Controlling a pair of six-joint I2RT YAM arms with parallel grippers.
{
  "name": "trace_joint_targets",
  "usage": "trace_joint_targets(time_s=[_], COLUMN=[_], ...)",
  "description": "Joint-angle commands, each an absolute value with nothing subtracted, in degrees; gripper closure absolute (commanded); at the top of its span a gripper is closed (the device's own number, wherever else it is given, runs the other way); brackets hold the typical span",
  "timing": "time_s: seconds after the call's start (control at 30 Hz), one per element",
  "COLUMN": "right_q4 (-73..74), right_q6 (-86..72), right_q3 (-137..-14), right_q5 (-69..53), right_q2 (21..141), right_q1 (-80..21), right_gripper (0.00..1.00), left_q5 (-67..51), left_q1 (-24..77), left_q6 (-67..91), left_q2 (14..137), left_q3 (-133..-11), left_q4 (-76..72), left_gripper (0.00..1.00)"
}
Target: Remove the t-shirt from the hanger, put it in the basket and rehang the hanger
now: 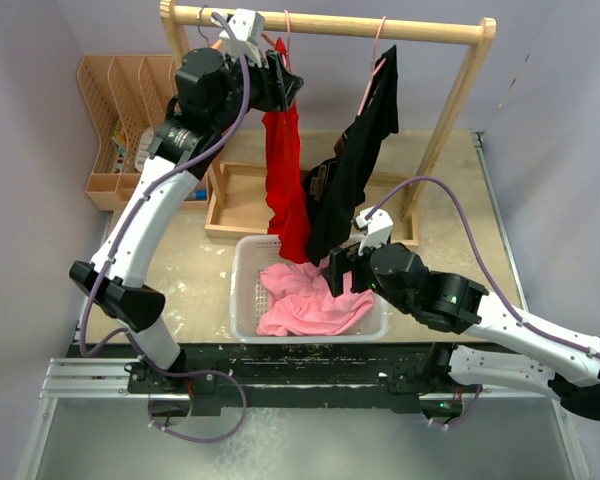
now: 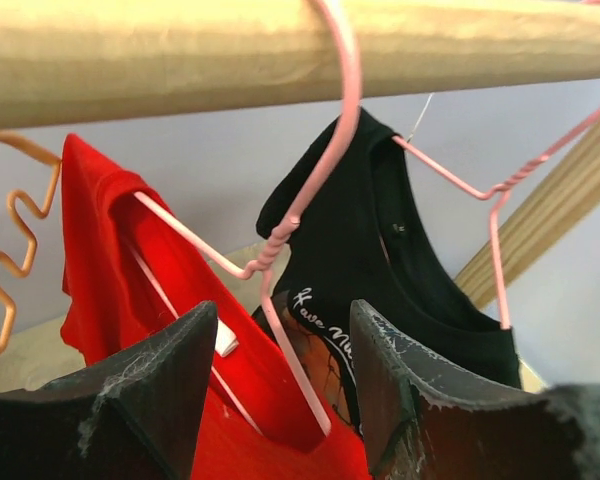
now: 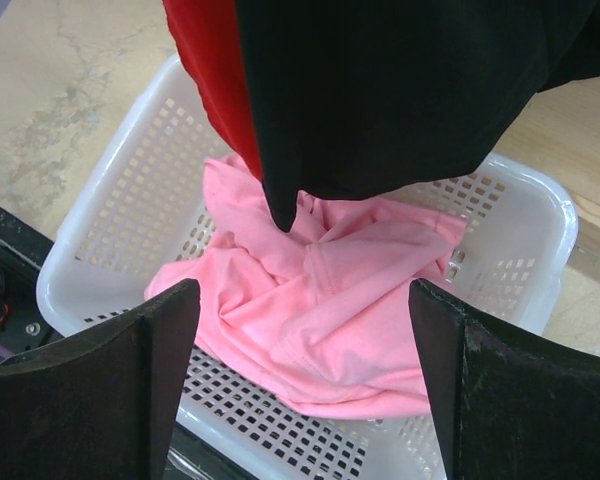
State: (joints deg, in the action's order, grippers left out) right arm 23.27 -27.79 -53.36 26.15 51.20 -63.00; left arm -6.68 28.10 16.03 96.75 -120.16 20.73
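Observation:
A red t-shirt (image 1: pixel 285 180) hangs on a pink wire hanger (image 1: pixel 283 40) from the wooden rail (image 1: pixel 330 25). A black t-shirt (image 1: pixel 355 165) hangs beside it on a second pink hanger (image 1: pixel 378 50). My left gripper (image 1: pixel 288 88) is open at the red shirt's collar. In the left wrist view the hanger wire (image 2: pixel 280 250) runs down between my fingers, gripper (image 2: pixel 280 320), with the red shirt (image 2: pixel 110 260) left and the black shirt (image 2: pixel 370 240) right. My right gripper (image 1: pixel 337 270) is open and empty, gripper (image 3: pixel 305 300), above a pink t-shirt (image 3: pixel 320 310) under both shirts' hems.
The pink t-shirt lies in a white mesh basket (image 1: pixel 242 290), basket rim (image 3: pixel 110 200), below the hanging shirts. A wooden tray (image 1: pixel 235 205) sits behind it. A tan slotted organiser (image 1: pixel 115 120) stands at the far left. The rack's post (image 1: pixel 450 110) slants at the right. An orange hanger (image 2: pixel 10 260) hangs left.

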Motion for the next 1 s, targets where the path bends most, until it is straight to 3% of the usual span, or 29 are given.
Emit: trace_joint_targets(time_s=[0.0, 0.13, 0.23, 0.37, 0.5, 0.97], right_q4=[21.5, 21.5, 21.4, 21.3, 21.1, 18.7], right_q6=[-26.7, -26.6, -26.6, -26.6, -26.6, -23.2], right_q3=[-56.0, -56.0, -56.1, -56.0, -55.7, -59.2], right_q5=[26.7, 26.7, 26.6, 26.6, 26.3, 24.8], right_q2=[50.5, 50.6, 50.7, 50.7, 51.1, 50.5], right_q1=[-63.3, -63.3, -63.3, -63.3, -63.3, -63.3], right_gripper=[0.14, 0.14, 0.14, 0.14, 0.14, 0.16], left_q5=[-3.8, -2.5, -2.1, -1.8, -1.7, -5.7], left_q1=[28.5, 28.5, 28.5, 28.6, 28.6, 28.5], left_q6=[15.6, 15.8, 16.0, 16.0, 15.3, 8.9], left_q2=[98.1, 99.4, 100.3, 100.4, 98.9, 93.3], left_q3=[-122.6, -122.5, -122.6, -122.2, -119.8, -116.9], left_q4=[18.4, 17.5, 16.9, 16.1, 13.3, 5.9], left_gripper=[0.41, 0.42, 0.48, 0.69, 0.99, 1.00])
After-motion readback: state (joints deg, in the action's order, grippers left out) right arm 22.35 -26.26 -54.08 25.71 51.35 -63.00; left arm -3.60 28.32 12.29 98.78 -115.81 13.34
